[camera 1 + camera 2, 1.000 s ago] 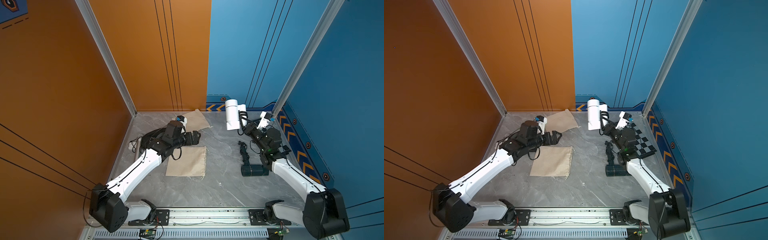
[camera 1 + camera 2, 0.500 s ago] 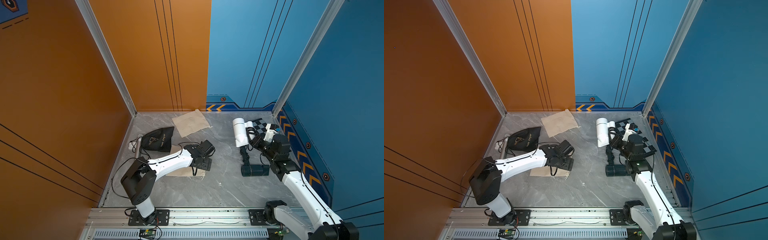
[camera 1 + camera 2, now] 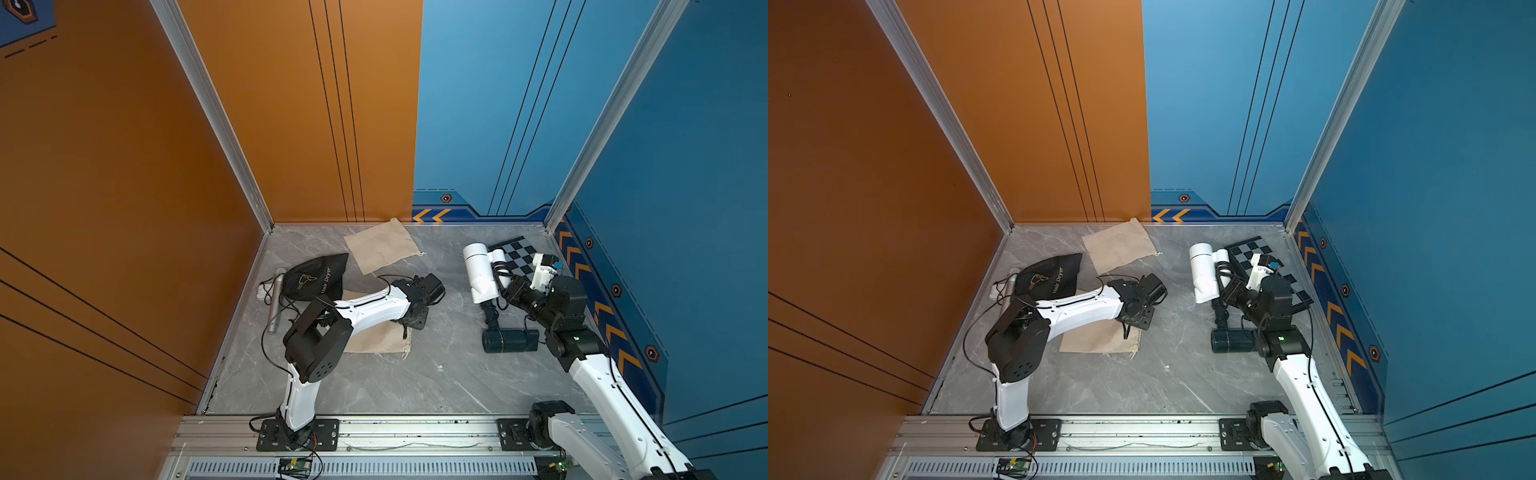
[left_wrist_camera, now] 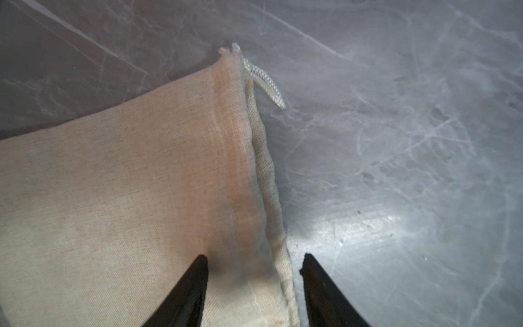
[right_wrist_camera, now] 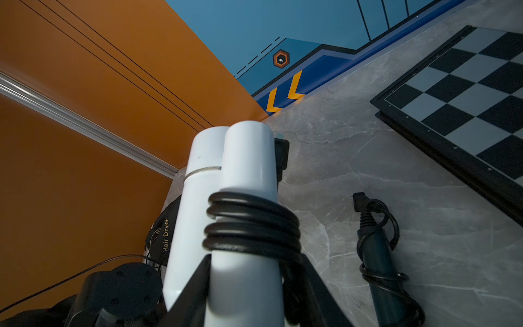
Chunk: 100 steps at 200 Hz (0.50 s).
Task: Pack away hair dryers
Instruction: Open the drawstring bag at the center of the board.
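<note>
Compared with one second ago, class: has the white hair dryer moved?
Yes. The white hair dryer, held in the right end effector, has come away from the yellow chevrons on the back wall, towards the dark hair dryer.

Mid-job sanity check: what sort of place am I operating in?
Most likely a purpose-built robot test cell: an orange wall and blue wall box in a marble-look tabletop, the left arm and right arm are bolted to an aluminium rail, and a checkerboard lies at the back.
</note>
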Each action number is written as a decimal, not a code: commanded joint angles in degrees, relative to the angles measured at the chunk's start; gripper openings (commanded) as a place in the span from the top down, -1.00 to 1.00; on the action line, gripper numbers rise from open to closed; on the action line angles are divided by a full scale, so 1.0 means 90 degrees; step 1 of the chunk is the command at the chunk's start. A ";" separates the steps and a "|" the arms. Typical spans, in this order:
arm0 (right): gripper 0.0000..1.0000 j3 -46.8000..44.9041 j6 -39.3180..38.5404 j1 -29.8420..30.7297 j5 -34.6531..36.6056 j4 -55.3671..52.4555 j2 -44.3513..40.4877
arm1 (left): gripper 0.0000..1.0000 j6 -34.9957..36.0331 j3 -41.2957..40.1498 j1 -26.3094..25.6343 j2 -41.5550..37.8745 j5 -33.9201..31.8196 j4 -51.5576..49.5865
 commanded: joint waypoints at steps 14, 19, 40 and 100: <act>0.55 0.0061 -0.0188 0.0088 -0.0167 0.0139 -0.0267 | 0.02 0.0147 0.0218 0.0152 0.0217 -0.0252 -0.0195; 0.55 0.0062 -0.0189 0.0090 -0.0166 0.0139 -0.0272 | 0.08 0.0142 0.0215 0.0168 0.0212 -0.0262 -0.0191; 0.55 0.0040 -0.0207 0.0099 -0.0177 0.0139 -0.0280 | 0.24 0.0214 0.0260 0.0289 0.0256 -0.0245 -0.0184; 0.56 0.0254 -0.0403 0.0092 -0.0308 -0.0169 -0.0207 | 1.00 0.0586 0.0596 0.0487 0.0207 -0.0030 -0.0191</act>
